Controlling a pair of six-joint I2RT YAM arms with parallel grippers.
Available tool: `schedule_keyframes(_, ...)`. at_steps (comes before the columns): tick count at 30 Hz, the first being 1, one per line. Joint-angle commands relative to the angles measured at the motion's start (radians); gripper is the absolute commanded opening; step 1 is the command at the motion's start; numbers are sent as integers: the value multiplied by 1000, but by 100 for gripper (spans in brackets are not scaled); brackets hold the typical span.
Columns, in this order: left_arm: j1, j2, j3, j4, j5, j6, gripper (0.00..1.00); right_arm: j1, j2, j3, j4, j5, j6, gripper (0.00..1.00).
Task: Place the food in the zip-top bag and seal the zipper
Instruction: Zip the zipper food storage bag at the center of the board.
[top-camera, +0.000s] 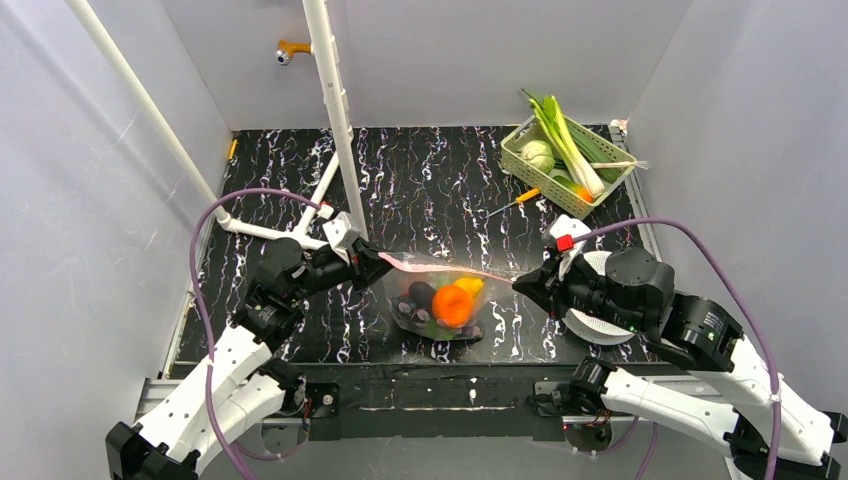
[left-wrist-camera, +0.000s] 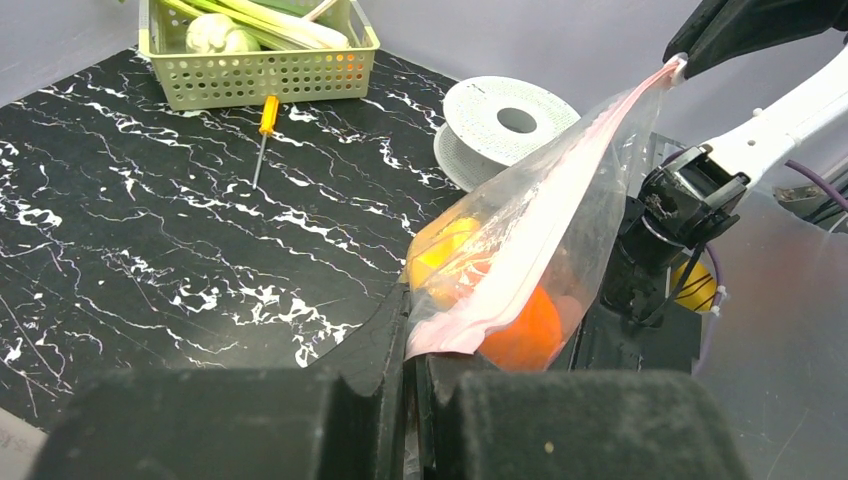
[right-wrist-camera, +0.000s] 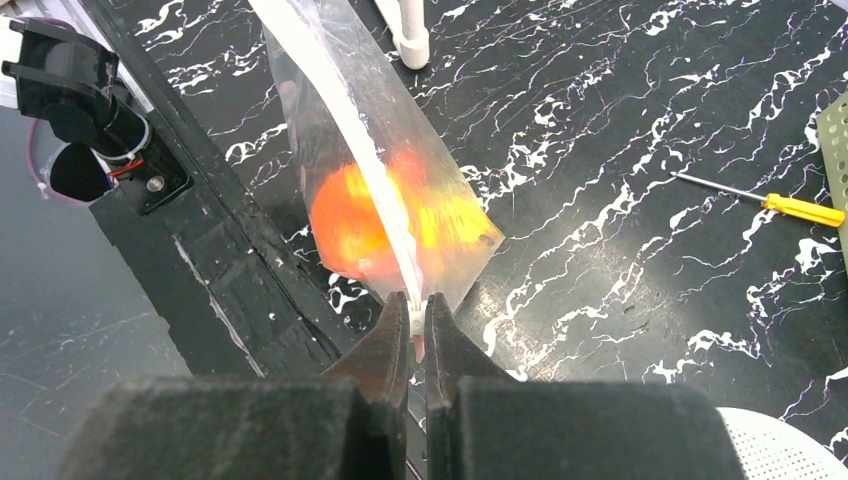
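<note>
The zip-top bag (top-camera: 440, 300) hangs stretched between both grippers, just above the near part of the black marble table. Its pink zipper (top-camera: 450, 270) runs taut along the top edge. Inside lies the food: a round orange fruit (top-camera: 453, 304), a yellow piece (top-camera: 470, 286) and dark purple grapes (top-camera: 420, 296). My left gripper (top-camera: 383, 262) is shut on the bag's left corner (left-wrist-camera: 440, 335). My right gripper (top-camera: 517, 283) is shut on the zipper's right end (right-wrist-camera: 418, 305). The orange fruit (right-wrist-camera: 345, 225) and the yellow piece (right-wrist-camera: 450, 220) show through the plastic.
A green basket (top-camera: 530, 172) holding a leek and a cabbage stands at the back right. An orange-handled screwdriver (top-camera: 520, 200) lies in front of it. A white spool (top-camera: 590, 328) sits under my right arm. White pipes (top-camera: 335, 110) rise at the back left.
</note>
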Motion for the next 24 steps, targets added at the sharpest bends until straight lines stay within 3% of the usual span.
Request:
schedule_keyframes(1, 19, 1, 27, -11, -48, 39, 0, -7, -18, 20, -30, 23, 23, 7)
schedule_keyframes(4, 19, 9, 29, -5, -25, 27, 0, -7, 7, 7, 15, -33, 27, 50)
schedule_keyframes(8, 19, 20, 34, -6, -21, 23, 0, -7, 105, 63, 28, -93, 21, 80)
schedule_keyframes(11, 18, 22, 28, 7, -8, 12, 0, -5, 197, 110, 54, -155, -1, 97)
schedule_keyframes(17, 18, 19, 33, -5, -6, 15, 0, 7, 367, 232, 93, -114, -64, 98)
schedule_keyframes(21, 19, 14, 36, -9, -16, 18, 0, 23, 511, 328, 10, -29, -114, 98)
schedule_keyframes(24, 18, 13, 31, -7, -15, 12, 0, 56, 587, 363, -24, 17, -133, 92)
